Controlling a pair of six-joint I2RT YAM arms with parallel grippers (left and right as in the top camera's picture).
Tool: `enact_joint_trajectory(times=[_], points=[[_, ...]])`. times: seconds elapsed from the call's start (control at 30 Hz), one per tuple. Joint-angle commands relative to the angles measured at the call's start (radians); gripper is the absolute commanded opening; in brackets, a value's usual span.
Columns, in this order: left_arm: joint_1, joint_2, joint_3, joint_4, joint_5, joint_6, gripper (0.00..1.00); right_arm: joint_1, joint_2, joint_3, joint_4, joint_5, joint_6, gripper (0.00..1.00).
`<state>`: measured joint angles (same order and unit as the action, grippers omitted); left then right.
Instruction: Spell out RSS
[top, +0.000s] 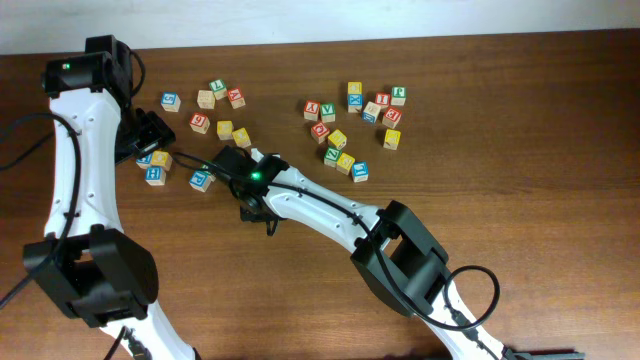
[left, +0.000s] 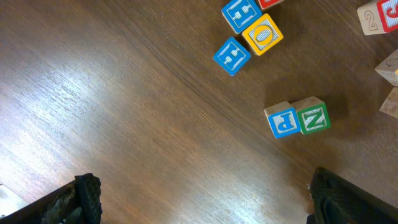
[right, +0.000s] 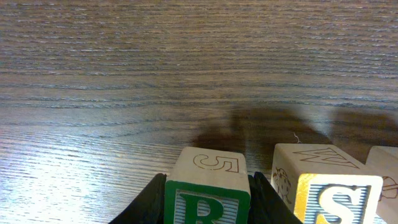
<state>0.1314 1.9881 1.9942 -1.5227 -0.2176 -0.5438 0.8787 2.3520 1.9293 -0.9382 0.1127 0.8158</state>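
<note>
My right gripper (right: 207, 200) is shut on the R cube (right: 208, 167), whose face is green and white and whose top bears a 5. The cube sits level with a yellow S cube (right: 329, 186) just to its right, with a small gap between them. A third cube (right: 387, 167) shows only its edge at the far right, so I cannot tell its face. In the overhead view the right gripper (top: 252, 195) is left of the table's middle and hides these cubes. My left gripper (left: 202, 199) is open and empty above bare wood; in the overhead view (top: 150, 138) it is at the left.
Below the left gripper lie a blue P cube (left: 283, 120) touching a green cube (left: 313, 116), plus a blue cube (left: 231, 56) and a yellow O cube (left: 262, 34). Two clusters of mixed cubes lie at the back left (top: 220, 97) and back middle (top: 352, 120).
</note>
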Motion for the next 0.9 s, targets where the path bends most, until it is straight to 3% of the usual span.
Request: enact_joint_trajectory(times=[0.0,0.17,0.4,0.87], points=[[0.003,-0.013,0.006,-0.001,-0.005,-0.017,0.99,0.003,0.011,-0.007,-0.008,0.019,0.009,0.26],[0.003,-0.013,0.006,-0.001,-0.005,-0.017,0.99,0.003,0.011,-0.007,-0.007,0.02,0.009,0.32],[0.003,-0.013,0.006,0.0,-0.005,-0.017,0.99,-0.003,0.011,0.011,0.002,0.019,0.008,0.33],[0.003,-0.013,0.006,0.0,-0.005,-0.017,0.99,-0.076,0.011,0.3,-0.242,0.019,-0.042,0.41]])
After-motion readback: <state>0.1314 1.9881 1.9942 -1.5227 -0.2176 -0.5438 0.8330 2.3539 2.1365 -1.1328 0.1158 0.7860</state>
